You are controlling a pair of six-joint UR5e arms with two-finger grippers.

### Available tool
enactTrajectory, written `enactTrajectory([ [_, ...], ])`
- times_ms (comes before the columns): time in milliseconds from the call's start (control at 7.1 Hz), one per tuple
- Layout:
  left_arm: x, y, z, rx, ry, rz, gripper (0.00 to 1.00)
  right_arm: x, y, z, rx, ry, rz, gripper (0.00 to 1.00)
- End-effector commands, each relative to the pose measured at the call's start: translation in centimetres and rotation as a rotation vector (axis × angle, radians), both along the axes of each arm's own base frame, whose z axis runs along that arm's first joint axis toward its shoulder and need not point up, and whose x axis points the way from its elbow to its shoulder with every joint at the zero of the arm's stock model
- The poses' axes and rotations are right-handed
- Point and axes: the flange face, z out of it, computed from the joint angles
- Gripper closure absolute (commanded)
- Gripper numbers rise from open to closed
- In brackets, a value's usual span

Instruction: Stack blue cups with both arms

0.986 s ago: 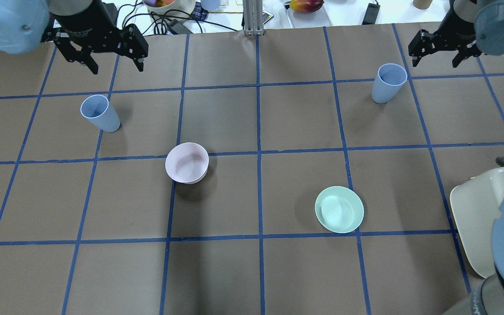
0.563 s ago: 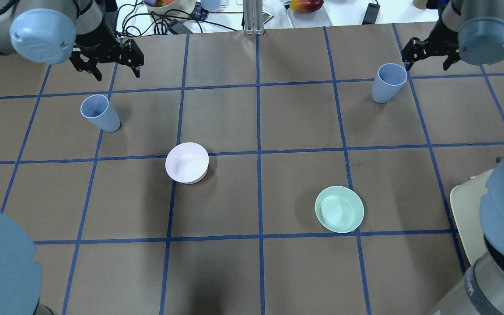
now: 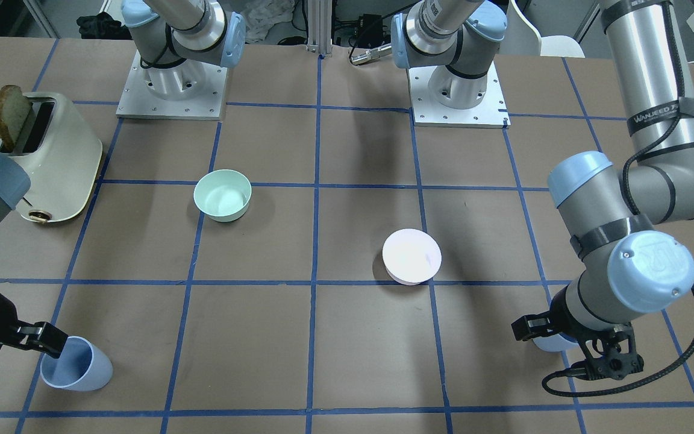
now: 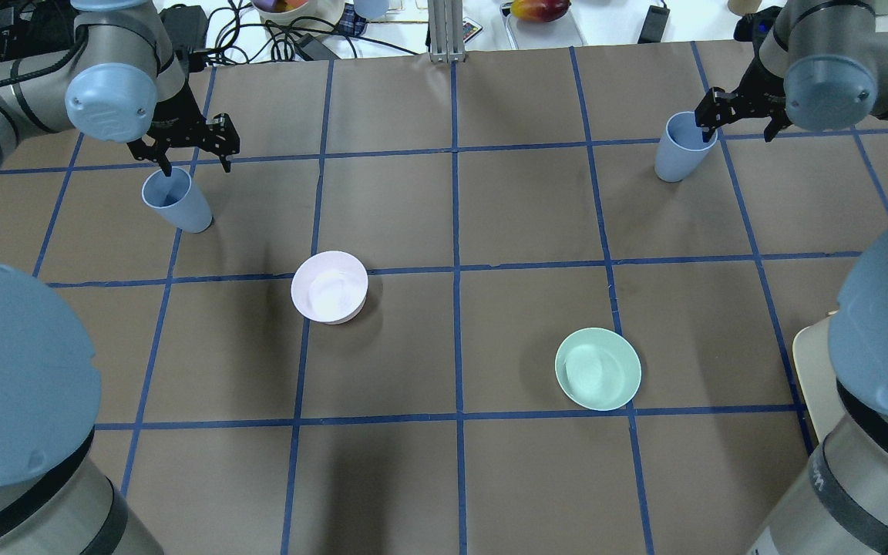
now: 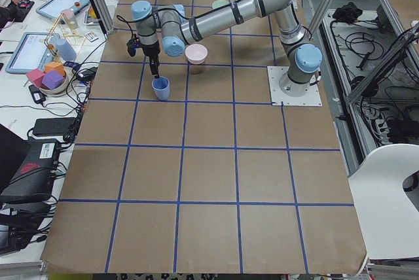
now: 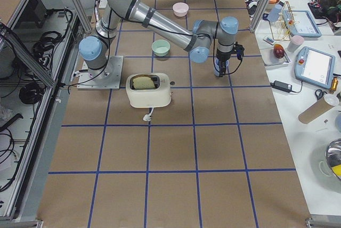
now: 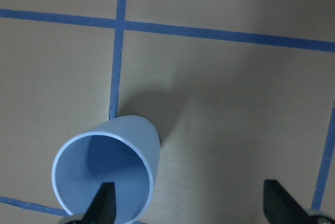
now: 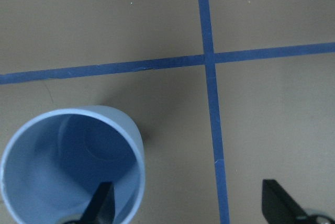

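Left gripper hangs with its jaws wide apart at the rim of a blue cup, which stands upright and mouth up on the table, far out from the robot on its left side. In the left wrist view one finger lies over the cup's open mouth and the other is out over bare brown paper, so the cup's wall sits between them without being pinched. The right gripper is posed the same way at the second blue cup, also upright, far out on the robot's right. Its jaws are spread too — one finger over the mouth, the other well clear beside a line of blue tape. Whether either inner fingertip dips below the rim cannot be told. The two cups are well apart, neither lifted. Between them and nearer the robot stand a pink bowl towards the left and a green bowl towards the right, both clear of the arms. A cream toaster holding a slice of bread sits to the right of the green bowl
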Motion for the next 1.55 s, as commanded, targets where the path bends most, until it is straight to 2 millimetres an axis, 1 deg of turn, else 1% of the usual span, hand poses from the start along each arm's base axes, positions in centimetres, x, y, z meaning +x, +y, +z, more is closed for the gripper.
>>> enactTrajectory([
  [0, 0.2, 0.7, -2.3, 0.043, -0.012, 0.0, 0.57, 0.0, -0.1, -1.8, 0.03, -0.01, 0.001, 0.0],
  [141, 0.1, 0.9, -2.6, 0.037, -0.013, 0.0, 0.85, 0.6, -0.6, -3.1, 0.021, -0.082, 0.002, 0.0],
  [282, 0.0, 0.9, -2.3, 0.029, -0.013, 0.0, 1.0, 0.8, -0.9, -3.4, 0.013, -0.11, 0.003, 0.07],
  [423, 0.0, 0.9, -1.6, 0.016, -0.011, 0.002, 1.0, 0.8, -0.9, -3.3, 0.012, -0.108, 0.007, 0.56],
  [563, -1.0, 0.8, 0.0, -0.011, -0.006, -0.008, 1.0, 0.8, -0.9, -3.3, 0.012, -0.107, 0.001, 0.8],
  [704, -2.8, 0.7, 2.2, -0.058, 0.05, -0.017, 1.0, 0.7, -0.8, -2.9, 0.013, -0.093, -0.007, 1.0],
  [845, -6.0, 0.5, 5.8, -0.107, 0.105, -0.04, 1.0, 0.3, -0.6, -2.9, 0.028, -0.06, -0.009, 1.0],
  [986, -11.3, 0.6, 8.2, -0.107, 0.114, -0.008, 1.0, 0.3, -0.2, -1.6, 0.037, -0.058, -0.011, 1.0],
  [1127, -18.8, 1.0, 9.7, -0.13, 0.118, 0.04, 1.0, 0.5, 0.5, 0.2, 0.046, -0.059, -0.011, 1.0],
  [1268, -26.7, 3.2, 9.2, -0.128, 0.138, 0.056, 1.0, 0.6, 0.9, 1.2, 0.053, -0.053, -0.01, 1.0],
  [1408, -32.2, 5.6, 8.6, -0.127, 0.146, 0.077, 1.0, 1.0, 1.4, 2.9, 0.046, -0.057, -0.008, 1.0],
])
